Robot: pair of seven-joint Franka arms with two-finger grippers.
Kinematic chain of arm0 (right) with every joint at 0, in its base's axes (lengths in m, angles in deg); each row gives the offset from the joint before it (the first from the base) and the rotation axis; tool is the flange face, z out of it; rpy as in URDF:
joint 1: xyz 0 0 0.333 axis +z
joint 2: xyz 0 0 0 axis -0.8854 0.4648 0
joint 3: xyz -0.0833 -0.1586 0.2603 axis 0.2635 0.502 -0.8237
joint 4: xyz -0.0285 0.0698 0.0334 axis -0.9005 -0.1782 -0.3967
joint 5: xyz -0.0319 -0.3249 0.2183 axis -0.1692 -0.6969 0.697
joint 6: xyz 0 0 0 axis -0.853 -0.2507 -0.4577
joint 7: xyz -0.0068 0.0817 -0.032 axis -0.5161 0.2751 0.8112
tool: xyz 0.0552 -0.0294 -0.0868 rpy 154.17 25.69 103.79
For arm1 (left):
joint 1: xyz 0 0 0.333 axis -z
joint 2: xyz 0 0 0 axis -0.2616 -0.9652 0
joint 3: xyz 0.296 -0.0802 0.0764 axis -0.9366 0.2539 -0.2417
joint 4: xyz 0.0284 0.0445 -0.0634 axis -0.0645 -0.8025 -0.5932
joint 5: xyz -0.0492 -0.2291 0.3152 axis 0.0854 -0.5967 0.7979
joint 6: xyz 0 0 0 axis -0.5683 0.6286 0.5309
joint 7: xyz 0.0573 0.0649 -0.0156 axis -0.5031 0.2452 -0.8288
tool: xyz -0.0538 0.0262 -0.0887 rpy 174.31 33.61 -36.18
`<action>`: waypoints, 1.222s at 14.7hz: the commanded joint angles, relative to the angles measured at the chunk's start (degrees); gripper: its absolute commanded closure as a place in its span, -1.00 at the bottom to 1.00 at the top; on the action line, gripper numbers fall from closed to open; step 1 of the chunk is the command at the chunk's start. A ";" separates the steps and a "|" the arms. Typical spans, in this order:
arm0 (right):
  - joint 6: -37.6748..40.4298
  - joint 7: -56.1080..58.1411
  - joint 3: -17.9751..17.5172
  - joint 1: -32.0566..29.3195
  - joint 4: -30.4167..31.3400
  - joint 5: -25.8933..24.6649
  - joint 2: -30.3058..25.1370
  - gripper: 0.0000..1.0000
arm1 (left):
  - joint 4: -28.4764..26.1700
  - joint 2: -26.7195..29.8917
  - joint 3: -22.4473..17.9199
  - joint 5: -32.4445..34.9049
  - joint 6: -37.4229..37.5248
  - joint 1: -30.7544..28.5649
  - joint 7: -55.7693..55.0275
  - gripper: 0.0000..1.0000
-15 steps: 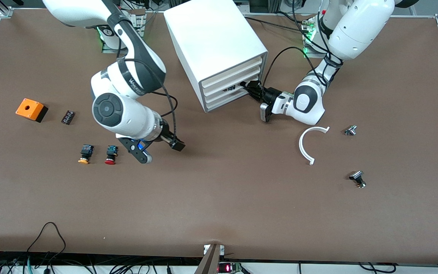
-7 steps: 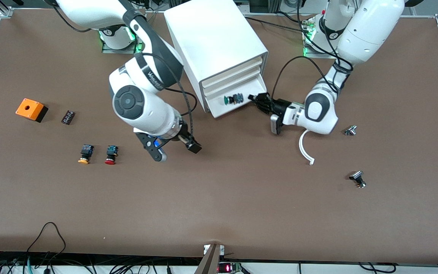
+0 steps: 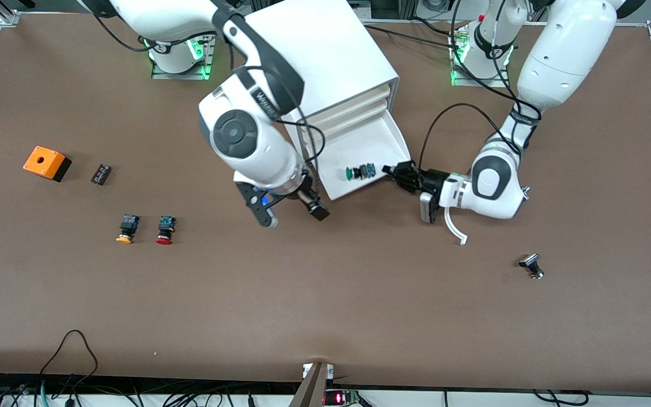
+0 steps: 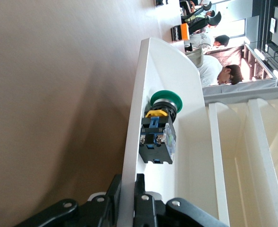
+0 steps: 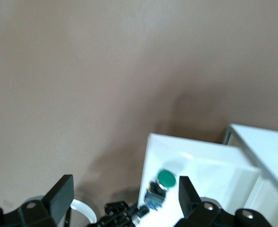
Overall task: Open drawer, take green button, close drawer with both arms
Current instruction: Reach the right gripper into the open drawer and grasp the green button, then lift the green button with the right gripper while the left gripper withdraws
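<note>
The green button [image 3: 360, 172] lies in the pulled-out drawer [image 3: 379, 144], whose front wall the left wrist view shows pinched by the left pincer [image 4: 128, 198], while the right pincer [image 3: 291, 210] hangs spread above the table [image 3: 325, 294] beside the drawer.

An orange box [image 3: 47, 163] and a small black part [image 3: 101, 173] lie toward the right arm's end of the bench [image 3: 325, 305]; nearer the camera, yellow-capped [image 3: 127, 228] and red-capped [image 3: 165, 229] buttons lie side by side.
</note>
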 commanded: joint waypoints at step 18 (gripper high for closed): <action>-18.47 -19.55 4.91 14.95 -2.69 -2.24 13.40 -0.96 | 20.78 5.18 -0.94 30.54 6.37 -4.08 -33.91 -1.00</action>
